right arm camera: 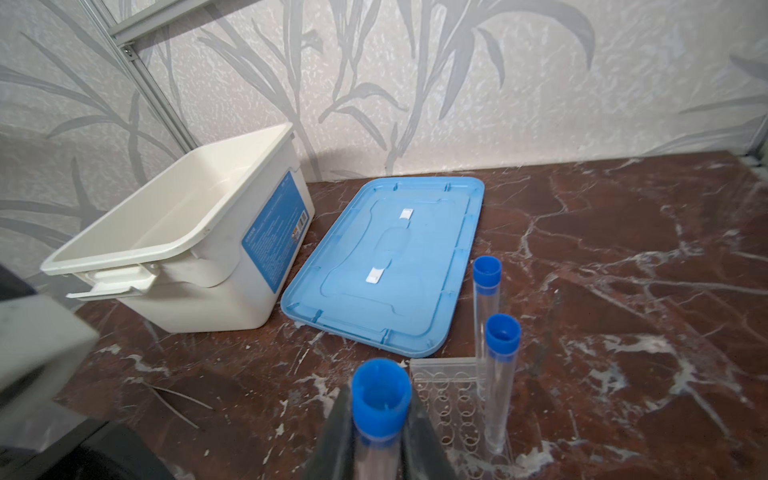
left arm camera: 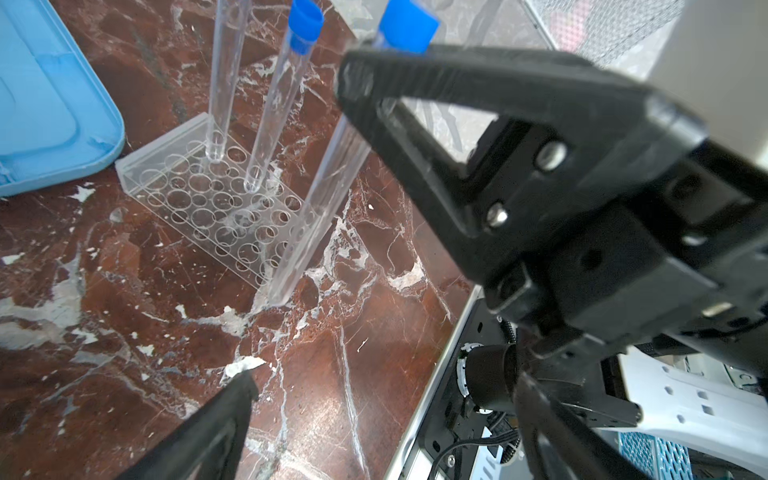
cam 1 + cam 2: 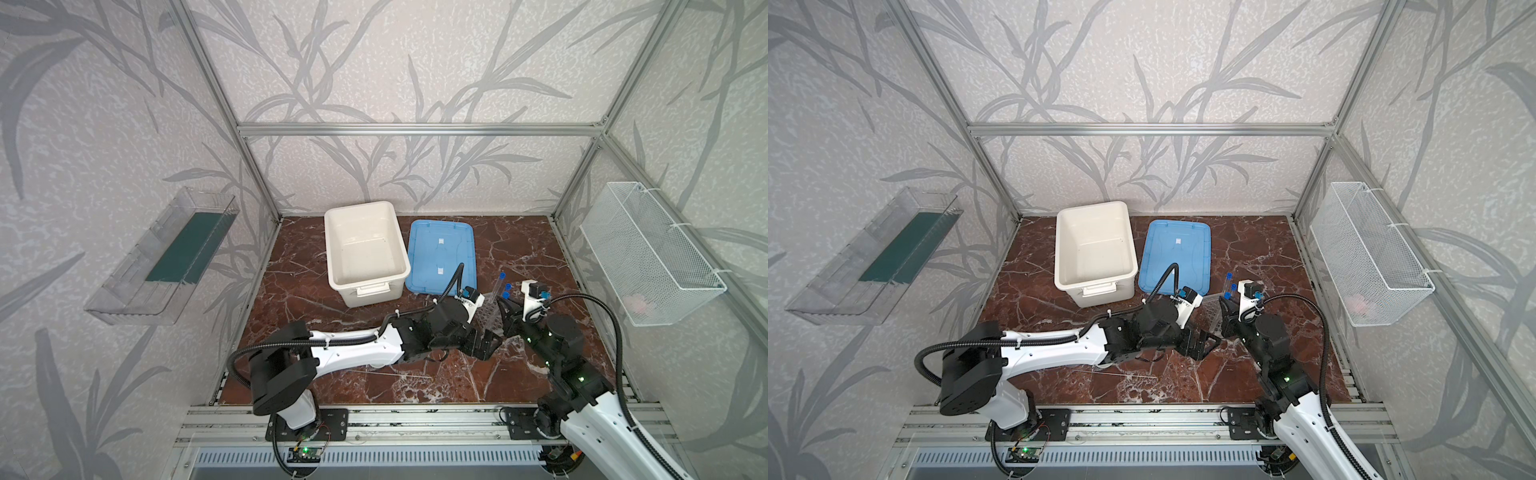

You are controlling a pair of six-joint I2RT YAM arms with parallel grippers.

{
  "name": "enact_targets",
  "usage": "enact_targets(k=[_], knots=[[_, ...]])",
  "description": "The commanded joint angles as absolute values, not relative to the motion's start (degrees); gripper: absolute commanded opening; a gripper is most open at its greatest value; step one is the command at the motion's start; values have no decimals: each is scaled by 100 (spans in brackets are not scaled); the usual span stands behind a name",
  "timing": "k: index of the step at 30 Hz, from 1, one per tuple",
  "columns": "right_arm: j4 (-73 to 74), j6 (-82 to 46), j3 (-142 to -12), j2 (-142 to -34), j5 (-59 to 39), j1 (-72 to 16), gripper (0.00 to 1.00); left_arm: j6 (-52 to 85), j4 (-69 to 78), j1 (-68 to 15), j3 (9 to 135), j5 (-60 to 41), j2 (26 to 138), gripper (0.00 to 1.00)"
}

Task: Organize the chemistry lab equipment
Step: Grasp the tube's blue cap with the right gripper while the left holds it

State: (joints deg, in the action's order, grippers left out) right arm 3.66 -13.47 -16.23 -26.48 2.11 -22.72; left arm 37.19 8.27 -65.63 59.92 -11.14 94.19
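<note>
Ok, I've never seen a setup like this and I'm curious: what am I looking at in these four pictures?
Two robot arms reach over a brown marble table. Two pictures look down from overhead; two come from cameras on the arms' wrists. On the table are a white plastic bin, a flat blue lid beside it, and a clear holed rack with two blue-capped clear tubes standing in it. The right tool is shut on a third blue-capped tube, just below its cap. The left tool is open and empty.
</note>
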Motion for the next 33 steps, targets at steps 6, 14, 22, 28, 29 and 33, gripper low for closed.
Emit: enact_targets(k=[6, 14, 22, 28, 29, 33], knots=[[1736, -619, -1174, -2566, 1476, -2294, 19, 3750, 866, -6495, 6496, -1523, 9841, 99], [2274, -323, -996, -2760, 2054, -2269, 19, 3805, 805, -6473, 6693, -1584, 10096, 99], [2687, -333, -721, -3005, 2069, -2112, 19, 3896, 781, -6456, 6781, -1633, 10256, 99], [2698, -447, -636, -3076, 1945, -1996, 19, 3924, 773, -6456, 6819, -1620, 10312, 99], [2698, -487, -625, -3083, 1913, -1974, 19, 3933, 775, -6458, 6825, -1620, 10322, 99], [2693, -533, -590, -3163, 1874, -1925, 19, 3929, 774, -6460, 6829, -1610, 10359, 99]])
